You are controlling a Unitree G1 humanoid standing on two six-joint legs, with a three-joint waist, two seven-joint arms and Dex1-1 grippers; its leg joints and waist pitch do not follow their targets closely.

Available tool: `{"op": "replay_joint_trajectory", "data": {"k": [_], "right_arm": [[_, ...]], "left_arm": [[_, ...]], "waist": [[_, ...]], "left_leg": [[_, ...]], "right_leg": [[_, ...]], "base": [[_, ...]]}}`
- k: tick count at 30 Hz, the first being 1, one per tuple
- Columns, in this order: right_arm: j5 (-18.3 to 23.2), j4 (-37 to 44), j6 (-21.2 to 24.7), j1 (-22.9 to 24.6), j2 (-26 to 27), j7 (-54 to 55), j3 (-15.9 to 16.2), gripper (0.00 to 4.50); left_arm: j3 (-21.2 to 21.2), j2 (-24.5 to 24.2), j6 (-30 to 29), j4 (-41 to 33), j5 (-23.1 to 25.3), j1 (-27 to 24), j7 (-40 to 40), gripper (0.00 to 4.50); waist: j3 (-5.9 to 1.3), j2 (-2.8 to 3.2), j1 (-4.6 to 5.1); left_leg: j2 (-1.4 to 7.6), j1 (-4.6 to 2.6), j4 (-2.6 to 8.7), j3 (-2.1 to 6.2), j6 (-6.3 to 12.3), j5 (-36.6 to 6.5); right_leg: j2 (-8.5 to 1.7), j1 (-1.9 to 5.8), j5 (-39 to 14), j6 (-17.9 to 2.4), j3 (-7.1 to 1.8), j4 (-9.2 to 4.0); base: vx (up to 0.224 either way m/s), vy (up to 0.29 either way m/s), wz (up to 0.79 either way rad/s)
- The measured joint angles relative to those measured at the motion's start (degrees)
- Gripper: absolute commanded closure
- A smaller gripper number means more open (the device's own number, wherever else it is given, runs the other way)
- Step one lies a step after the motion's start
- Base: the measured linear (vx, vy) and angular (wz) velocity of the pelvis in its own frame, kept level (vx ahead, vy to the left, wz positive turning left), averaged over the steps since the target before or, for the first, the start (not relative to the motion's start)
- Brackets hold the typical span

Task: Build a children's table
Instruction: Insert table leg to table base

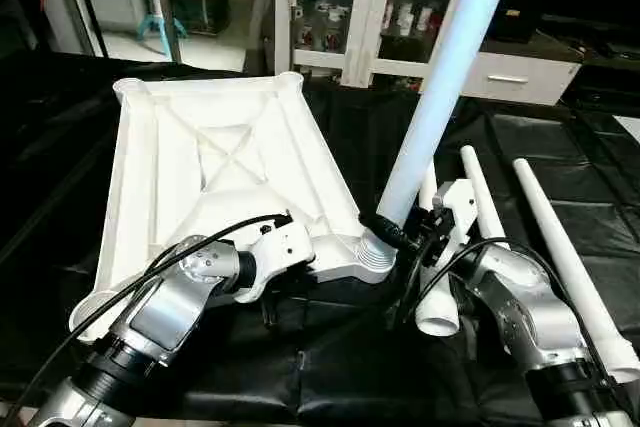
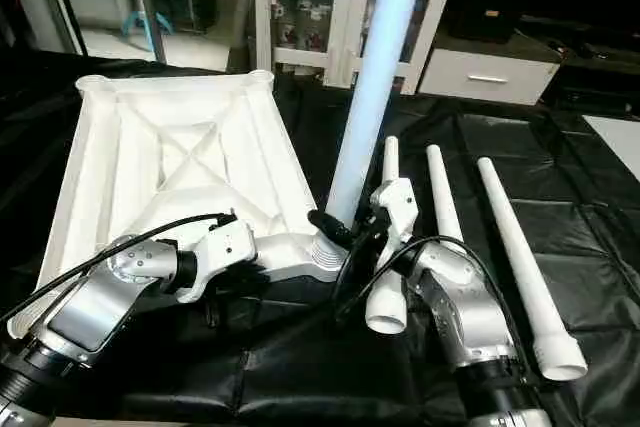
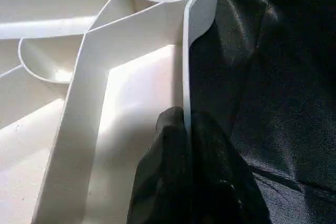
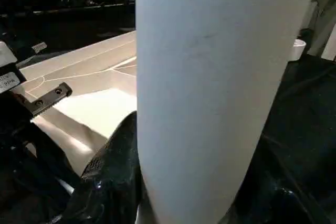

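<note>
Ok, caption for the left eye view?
Right tool grips upright leg in tabletop corner socket; left tool pinches its rim.

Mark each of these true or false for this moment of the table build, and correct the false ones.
1. The tabletop lies with its ribbed underside up. True.
2. The left claw is closed on the tabletop's edge wall. True.
3. The upright leg stands in a far corner socket. False: it stands in the near corner socket on the robot's right.
4. The right claw grips the upright leg near its base. True.
5. All four legs are fitted. False: three loose legs lie on the black cloth to the right.
6. The loose legs lie on top of the tabletop. False: they lie beside it, on the cloth.
</note>
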State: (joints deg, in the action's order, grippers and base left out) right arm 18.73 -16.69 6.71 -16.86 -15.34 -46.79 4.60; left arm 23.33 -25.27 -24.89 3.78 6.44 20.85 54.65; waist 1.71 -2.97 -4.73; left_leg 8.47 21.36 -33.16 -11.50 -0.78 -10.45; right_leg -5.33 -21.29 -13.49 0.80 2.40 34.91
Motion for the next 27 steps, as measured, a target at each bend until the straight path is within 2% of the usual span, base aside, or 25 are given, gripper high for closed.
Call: {"op": "replay_joint_trajectory", "data": {"k": [11, 14, 18, 21, 24, 26, 27], "right_arm": [[-0.79, -0.52, -2.0, 0.21, 0.44, 0.52, 0.11, 2.66], [-0.9, -1.83, -3.1, -0.52, 1.29, 1.92, 0.24, 2.66], [-2.33, -4.51, -5.17, -2.09, 3.13, 5.64, 0.48, 2.66], [-5.13, -10.02, -7.4, -6.36, 5.77, 12.53, 0.94, 2.66], [-5.96, -13.16, -8.69, -8.69, 6.88, 16.77, 0.89, 2.66], [-6.98, -18.59, -9.49, -13.21, 9.79, 23.04, 0.4, 2.66], [-7.41, -21.17, -9.55, -15.45, 10.88, 26.28, -0.09, 2.66]], "left_arm": [[-0.29, 0.18, 0.0, 0.32, -0.09, 0.0, -0.03, 4.5], [-0.8, 0.21, -0.01, 0.74, -0.15, 0.0, -0.31, 4.5], [-1.55, 1.07, -1.34, 1.09, -0.13, 0.05, -2.14, 4.5], [-3.23, 4.08, -5.34, 1.8, -0.14, 0.86, -6.05, 4.5], [-4.4, 6.66, -8.11, 2.1, -0.37, 1.52, -8.82, 4.5], [-5.53, 9.31, -11.38, 2.94, -0.29, 3.02, -12.14, 4.5], [-6.01, 10.83, -13.19, 3.86, -0.02, 4.26, -13.96, 4.5]], "waist": [[0.01, 0.17, -0.04], [0.02, 0.21, 0.2], [0.11, 0.35, 1.22], [0.36, 0.57, 2.47], [0.52, 0.57, 3.02], [0.94, 0.29, 3.63], [1.09, 0.08, 3.96]], "left_leg": [[0.0, -0.09, 0.1, 0.0, 0.0, 0.0], [-0.01, -0.13, 0.16, 0.01, 0.0, 0.0], [-0.01, -0.15, 0.22, 0.06, -0.01, -0.01], [-0.04, 0.01, 0.26, 0.24, -0.02, -0.01], [-0.07, 0.29, 0.27, 0.26, -0.01, -0.01], [-0.17, 0.34, 0.23, 0.25, -0.01, -0.01], [-0.18, 0.61, 0.21, 0.25, -0.01, -0.01]], "right_leg": [[0.0, 0.0, -0.01, 0.01, -0.03, -0.13], [0.0, -0.08, -0.01, 0.02, -0.02, -0.15], [0.0, -0.13, -0.02, 0.03, 0.05, -0.42], [0.0, -0.32, -0.02, 0.02, 0.23, -1.08], [0.0, -0.52, -0.02, 0.01, 0.24, -1.82], [-0.04, -0.71, -0.02, 0.01, 0.17, -1.93], [-0.06, -0.72, -0.02, 0.01, 0.18, -1.94]], "base": [[0.0, 0.0, 0.0], [0.0, 0.0, 0.0], [0.0, 0.0, 0.0], [0.0, 0.0, 0.0], [0.0, 0.0, 0.0], [0.0, 0.0, 0.0], [0.0, 0.0, 0.0]]}}
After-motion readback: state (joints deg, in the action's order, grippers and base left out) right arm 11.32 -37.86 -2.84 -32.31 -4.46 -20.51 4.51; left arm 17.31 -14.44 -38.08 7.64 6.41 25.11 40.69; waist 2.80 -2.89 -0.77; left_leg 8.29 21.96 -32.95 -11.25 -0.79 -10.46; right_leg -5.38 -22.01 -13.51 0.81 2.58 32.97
